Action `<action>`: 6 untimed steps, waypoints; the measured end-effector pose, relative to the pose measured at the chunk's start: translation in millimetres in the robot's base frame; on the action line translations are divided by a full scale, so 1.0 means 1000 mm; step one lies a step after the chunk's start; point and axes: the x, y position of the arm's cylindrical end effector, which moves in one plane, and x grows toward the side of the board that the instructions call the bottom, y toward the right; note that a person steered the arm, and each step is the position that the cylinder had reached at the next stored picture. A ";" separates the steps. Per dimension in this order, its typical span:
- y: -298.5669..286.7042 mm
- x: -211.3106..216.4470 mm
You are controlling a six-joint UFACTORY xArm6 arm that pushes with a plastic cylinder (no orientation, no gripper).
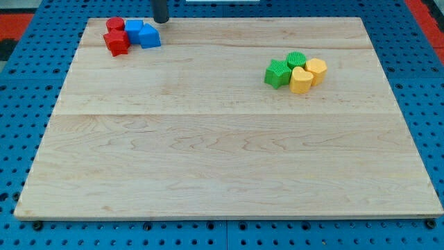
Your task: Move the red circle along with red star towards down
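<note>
1. I see a big wooden board lying on a blue mat with holes.
2. My tip is at the view's top edge of the board. The rod is cut off by the top of the picture, so I only see its short dark end.
3. My tip holds nothing. It is just a rod, and it stands just above and to the right of the blue blocks, with a small gap I can barely make out.
4. The red circle sits near the board's top left corner.
5. The red star is right below the red circle, touching it.
6. A blue block sits pressed against the right side of the red circle. Its shape is hard to tell.
7. Another blue block touches the first one, on its right.
8. Far off on the board's right side are a green star, a green circle, a yellow heart and a yellow block, all bunched together.
</note>
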 end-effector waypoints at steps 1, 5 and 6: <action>-0.029 0.001; -0.083 0.008; -0.083 0.009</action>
